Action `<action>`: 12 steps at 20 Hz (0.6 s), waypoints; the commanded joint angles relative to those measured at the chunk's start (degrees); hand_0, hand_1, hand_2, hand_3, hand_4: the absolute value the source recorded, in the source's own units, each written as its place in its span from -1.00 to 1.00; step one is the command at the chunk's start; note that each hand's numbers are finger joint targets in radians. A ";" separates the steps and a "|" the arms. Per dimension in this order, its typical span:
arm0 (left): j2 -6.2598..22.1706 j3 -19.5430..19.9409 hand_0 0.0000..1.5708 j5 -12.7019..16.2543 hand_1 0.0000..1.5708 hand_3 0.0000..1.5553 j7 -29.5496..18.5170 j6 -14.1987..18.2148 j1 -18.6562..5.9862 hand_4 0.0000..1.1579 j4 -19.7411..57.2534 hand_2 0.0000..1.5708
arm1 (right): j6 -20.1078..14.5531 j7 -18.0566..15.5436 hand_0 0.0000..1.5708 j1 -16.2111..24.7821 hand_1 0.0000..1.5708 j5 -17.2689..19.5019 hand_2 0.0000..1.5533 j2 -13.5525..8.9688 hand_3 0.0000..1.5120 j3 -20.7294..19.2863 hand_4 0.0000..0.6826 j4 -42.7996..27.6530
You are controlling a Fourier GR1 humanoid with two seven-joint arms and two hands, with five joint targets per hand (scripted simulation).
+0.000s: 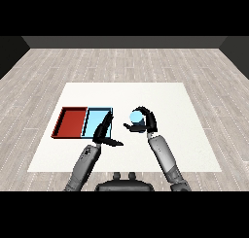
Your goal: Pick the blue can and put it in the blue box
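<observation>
The blue can [135, 118] is held above the white table [160, 96], just right of the light blue tray [95, 120]. My right hand [145, 120] is shut on the can, fingers and thumb curled round it. My left hand [103, 133] hovers over the light blue tray's near right corner with straight fingers, holding nothing. Part of that tray is hidden behind the left hand.
A red tray [71, 122] lies touching the light blue tray on its left side. Both trays sit on the table's left half. Grey wooden floor surrounds the table.
</observation>
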 commanded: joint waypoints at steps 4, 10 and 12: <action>-0.02 -3.50 -1.00 0.96 -1.00 -1.00 0.30 4.79 -1.34 -1.00 1.14 -1.00 | 3.71 2.94 0.89 0.07 0.89 0.90 0.89 -0.94 0.85 -0.22 0.77 -3.17; -0.02 -4.46 -1.00 5.62 -1.00 -1.00 -2.92 3.90 -4.49 -1.00 8.79 -1.00 | -0.45 4.37 0.89 -1.03 0.89 0.89 0.89 0.24 0.85 3.99 0.77 -5.01; -0.02 -5.09 -1.00 7.05 -1.00 -1.00 1.14 6.82 -6.46 -1.00 6.07 -1.00 | 1.68 0.12 0.88 -0.55 0.88 -0.72 0.89 0.24 0.85 0.06 0.77 -2.36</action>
